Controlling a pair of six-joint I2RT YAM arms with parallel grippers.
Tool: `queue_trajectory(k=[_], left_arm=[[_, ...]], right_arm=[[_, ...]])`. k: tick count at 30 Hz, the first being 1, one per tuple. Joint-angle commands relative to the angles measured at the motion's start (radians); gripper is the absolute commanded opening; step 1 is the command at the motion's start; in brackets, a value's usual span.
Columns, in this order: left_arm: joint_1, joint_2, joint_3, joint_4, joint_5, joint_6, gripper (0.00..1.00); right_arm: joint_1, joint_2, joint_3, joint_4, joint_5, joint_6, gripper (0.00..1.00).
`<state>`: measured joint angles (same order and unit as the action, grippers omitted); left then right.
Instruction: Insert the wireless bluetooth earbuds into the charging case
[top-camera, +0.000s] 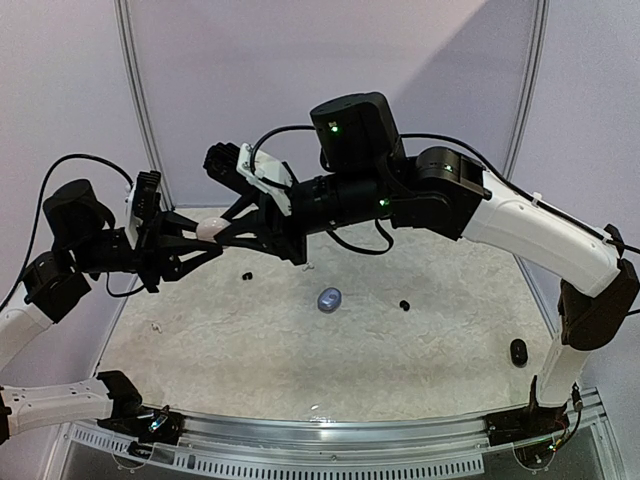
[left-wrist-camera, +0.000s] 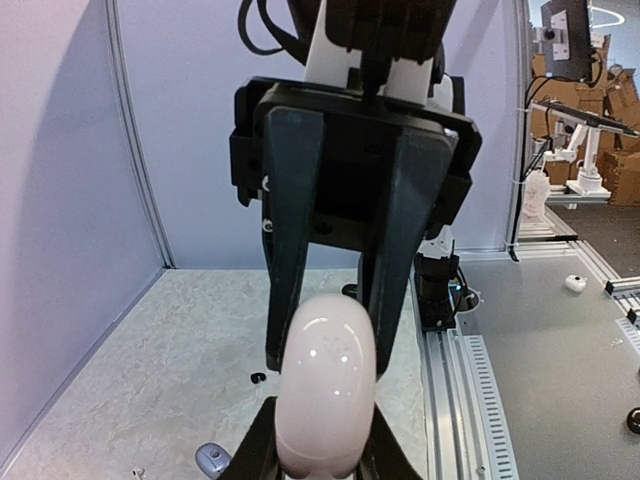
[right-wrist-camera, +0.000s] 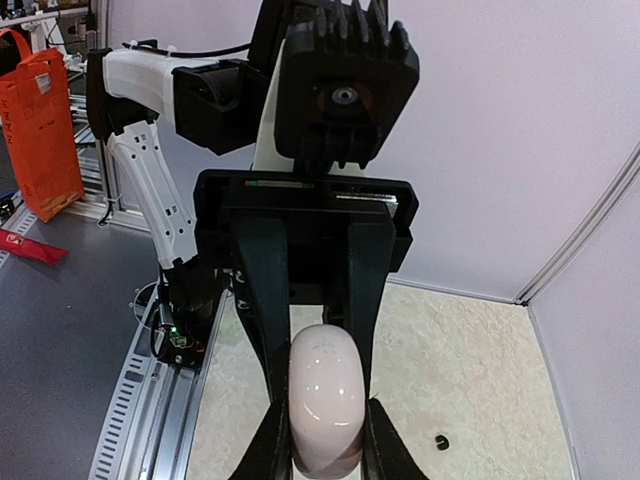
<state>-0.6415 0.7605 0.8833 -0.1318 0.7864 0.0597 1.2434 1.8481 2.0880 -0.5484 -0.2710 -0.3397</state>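
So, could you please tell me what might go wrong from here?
1. The left gripper and the right gripper both clamp the same white case in mid-air. An uneven pull could twist it loose and drop it onto the table.
2. The case shows no open lid, and a black earbud lies loose on the table, small enough to fumble or knock away.

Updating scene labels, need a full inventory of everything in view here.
table: one, speckled off-white
white case: one, pinkish white, held in the air
grey case: one, silvery blue-grey, middle of the table
black earbuds: two, black, on the table either side of the grey case
black case: one, black, near the table's right edge
left gripper: one, black, shut on the white case
right gripper: one, black, shut on the white case
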Motion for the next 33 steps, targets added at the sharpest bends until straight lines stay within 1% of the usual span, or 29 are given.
queue_trajectory(k=[1, 3, 4, 5, 7, 11, 15, 16, 17, 19, 21, 22, 24, 26, 27, 30, 33], left_arm=[[-0.015, -0.004, -0.011, 0.002, 0.011, -0.024, 0.06], [-0.015, -0.004, -0.013, -0.001, 0.008, -0.029, 0.21], [-0.015, -0.006, -0.015, -0.001, 0.005, -0.032, 0.26], [-0.015, -0.006, -0.016, -0.001, 0.004, -0.033, 0.29], [-0.015, -0.006, -0.019, -0.004, 0.002, -0.033, 0.30], [-0.015, -0.008, -0.024, -0.009, 0.002, -0.026, 0.26], [-0.015, -0.009, -0.021, -0.003, 0.001, -0.024, 0.11], [-0.015, -0.009, -0.018, -0.001, 0.003, -0.023, 0.10], [-0.015, -0.008, -0.017, 0.002, 0.002, -0.024, 0.06], [-0.015, -0.008, -0.015, 0.006, 0.005, -0.023, 0.00], [-0.015, -0.010, -0.017, 0.004, 0.002, -0.021, 0.00], [-0.015, -0.010, -0.017, 0.002, 0.000, -0.018, 0.00], [-0.015, -0.010, -0.017, -0.004, 0.000, -0.009, 0.00], [-0.015, -0.010, -0.017, -0.014, -0.002, 0.003, 0.00], [-0.015, -0.010, -0.017, -0.016, -0.003, 0.009, 0.00], [-0.015, -0.010, -0.013, -0.022, 0.004, 0.027, 0.00], [-0.017, -0.010, -0.004, -0.051, 0.017, 0.064, 0.00]], right_arm=[[0.007, 0.007, 0.003, 0.026, -0.001, -0.007, 0.00], [0.008, 0.005, 0.003, 0.030, -0.002, -0.007, 0.00], [0.007, 0.004, 0.003, 0.031, -0.002, -0.007, 0.00], [0.008, 0.004, 0.000, 0.031, -0.002, -0.007, 0.00], [0.007, 0.001, 0.000, 0.036, -0.002, -0.006, 0.00], [0.007, -0.003, -0.001, 0.039, -0.005, -0.003, 0.00], [0.008, 0.000, -0.002, 0.039, -0.007, -0.002, 0.00], [0.007, 0.000, 0.000, 0.039, -0.008, -0.001, 0.00], [0.007, 0.002, -0.001, 0.039, -0.008, 0.000, 0.00], [0.007, 0.003, 0.000, 0.039, -0.007, 0.001, 0.00], [0.008, 0.006, -0.001, 0.038, -0.002, 0.004, 0.01], [0.008, 0.006, -0.003, 0.037, 0.005, 0.007, 0.06], [0.007, 0.008, -0.004, 0.039, 0.026, 0.019, 0.22], [0.008, 0.008, -0.005, 0.040, 0.048, 0.029, 0.32], [0.007, 0.009, -0.005, 0.039, 0.059, 0.030, 0.35], [0.007, 0.020, -0.004, 0.037, 0.079, 0.036, 0.39], [0.006, 0.027, 0.000, 0.044, 0.101, 0.046, 0.40]])
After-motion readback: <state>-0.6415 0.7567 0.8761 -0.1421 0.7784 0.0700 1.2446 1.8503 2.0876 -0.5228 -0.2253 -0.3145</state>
